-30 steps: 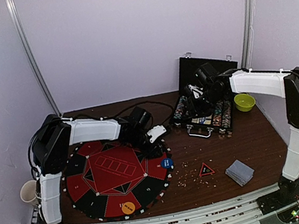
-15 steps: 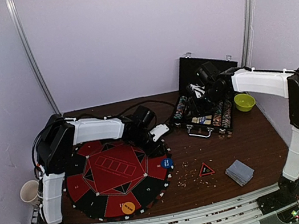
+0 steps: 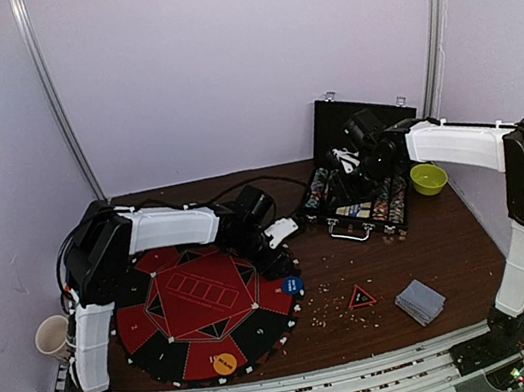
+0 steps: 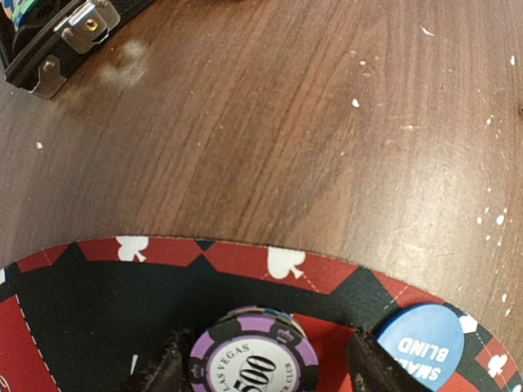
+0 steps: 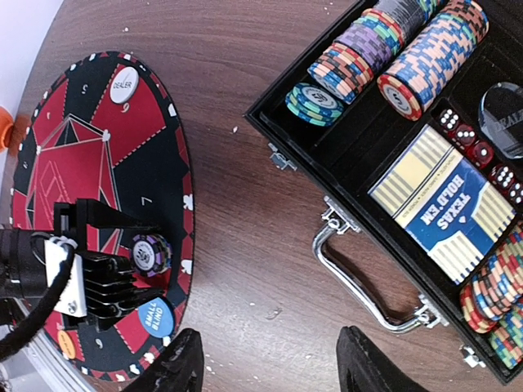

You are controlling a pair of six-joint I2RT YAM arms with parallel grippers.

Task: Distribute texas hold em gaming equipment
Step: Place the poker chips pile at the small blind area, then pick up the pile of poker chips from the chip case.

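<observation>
A short stack of poker chips (image 4: 253, 359) with a purple 500 chip on top rests on the red-and-black round mat (image 4: 98, 302). My left gripper (image 4: 265, 367) is open around the stack, with a gap at each finger. A blue "small blind" disc (image 4: 421, 351) lies just right of it. In the right wrist view the same stack (image 5: 151, 253) sits near the blue disc (image 5: 155, 317), with a white dealer disc (image 5: 124, 84) farther round the mat. My right gripper (image 5: 265, 359) hangs open and empty over bare wood. An orange disc (image 3: 225, 363) and a folded grey-blue cloth (image 3: 420, 301) lie near the front.
The open black chip case (image 5: 343, 155) holds rows of chips (image 5: 409, 57), a card box (image 5: 445, 204) and red dice (image 5: 470, 135). Its metal handle (image 5: 368, 286) faces the mat. A yellow bowl (image 3: 428, 178), a red triangle (image 3: 361, 296), scattered crumbs and a cup (image 3: 51, 337) are also in view.
My left gripper's jaws have opened away from the chip stack, which now stands free on the mat. The right arm has hardly moved.
</observation>
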